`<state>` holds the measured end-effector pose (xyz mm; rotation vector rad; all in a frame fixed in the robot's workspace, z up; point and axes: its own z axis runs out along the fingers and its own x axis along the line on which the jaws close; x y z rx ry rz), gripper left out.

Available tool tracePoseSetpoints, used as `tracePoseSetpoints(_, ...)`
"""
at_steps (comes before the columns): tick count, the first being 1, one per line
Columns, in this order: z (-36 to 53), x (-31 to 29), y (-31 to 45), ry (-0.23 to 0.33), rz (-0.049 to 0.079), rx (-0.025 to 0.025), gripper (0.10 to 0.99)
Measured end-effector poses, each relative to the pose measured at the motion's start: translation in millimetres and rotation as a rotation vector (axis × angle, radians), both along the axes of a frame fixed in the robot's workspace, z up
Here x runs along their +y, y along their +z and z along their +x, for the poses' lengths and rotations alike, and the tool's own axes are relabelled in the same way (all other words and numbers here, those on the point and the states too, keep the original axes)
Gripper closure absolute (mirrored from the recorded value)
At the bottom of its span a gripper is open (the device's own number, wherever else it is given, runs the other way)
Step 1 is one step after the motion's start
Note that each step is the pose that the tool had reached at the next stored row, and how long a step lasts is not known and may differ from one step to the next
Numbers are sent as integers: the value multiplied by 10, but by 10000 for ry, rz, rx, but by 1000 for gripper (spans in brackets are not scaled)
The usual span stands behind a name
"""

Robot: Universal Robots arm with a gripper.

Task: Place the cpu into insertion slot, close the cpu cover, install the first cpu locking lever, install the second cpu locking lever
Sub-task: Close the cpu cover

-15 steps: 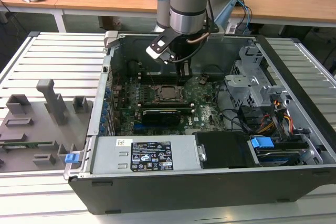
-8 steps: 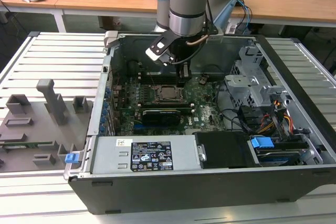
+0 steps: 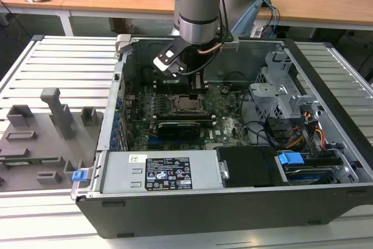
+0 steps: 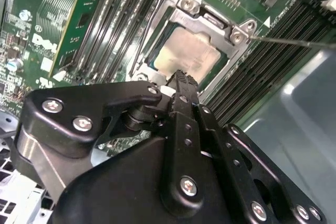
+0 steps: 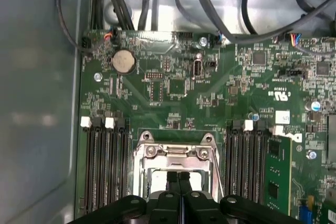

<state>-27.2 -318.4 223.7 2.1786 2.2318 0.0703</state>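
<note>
Two black fingers (image 5: 172, 182) of the gripper (image 5: 178, 176) are pressed together with nothing between them. Their tips sit right at the edge of the cpu (image 4: 184, 53); whether they touch its pale face I cannot tell. The cpu lies flat in the insertion slot (image 3: 187, 104), and the cpu cover (image 4: 210, 22) lies down around it, its cut-out showing the beige metal. A thin metal rod (image 4: 294, 41) runs out from one corner of the cover across the black memory slots (image 5: 102, 166) that flank the socket on both sides. Beyond them spreads the green motherboard (image 5: 173, 93) with its coin battery (image 5: 124, 62). In the exterior view the arm (image 3: 201, 4) reaches down from upper centre into the open computer case (image 3: 326, 62), which rests on a grey slatted bench (image 3: 70, 56).
</note>
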Motion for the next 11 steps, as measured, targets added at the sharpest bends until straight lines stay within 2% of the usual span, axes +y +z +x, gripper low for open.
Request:
tracePoseSetpoints(7,-65,-1,-76,0,-1,1,980)
tracePoseSetpoints(11,-173,0,-84,0,0,1,980)
